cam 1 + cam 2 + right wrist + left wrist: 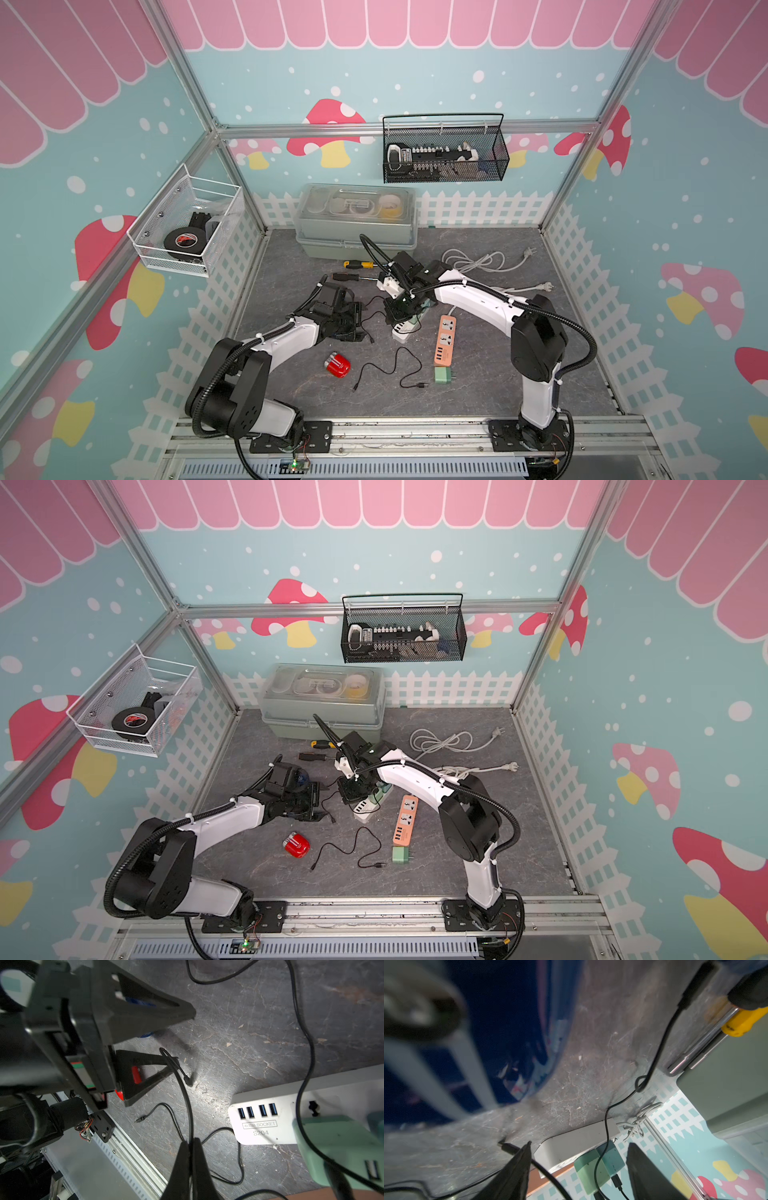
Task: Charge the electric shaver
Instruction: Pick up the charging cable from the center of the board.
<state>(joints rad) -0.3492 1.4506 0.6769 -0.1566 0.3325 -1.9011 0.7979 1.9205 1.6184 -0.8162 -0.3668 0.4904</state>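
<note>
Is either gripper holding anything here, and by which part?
Right gripper pinches the black cable along its cord, short of the plug tip. Left gripper is open, holding nothing.

- Blurred and cropped by the frame edges in the left wrist view: blue shaver [512,1022], outline unreadable; mostly hidden beneath the left gripper [318,800] in both top views.
- Buried under the right gripper [392,318] in both top views: far end of the white power strip [401,334].
- Cropped at the right wrist view's edge: green adapter [336,1147]; black cable [188,1105] vanishing between pressed-together fingers [180,1167].
- Too small to identify: contents of the black mesh basket [444,176].
</note>
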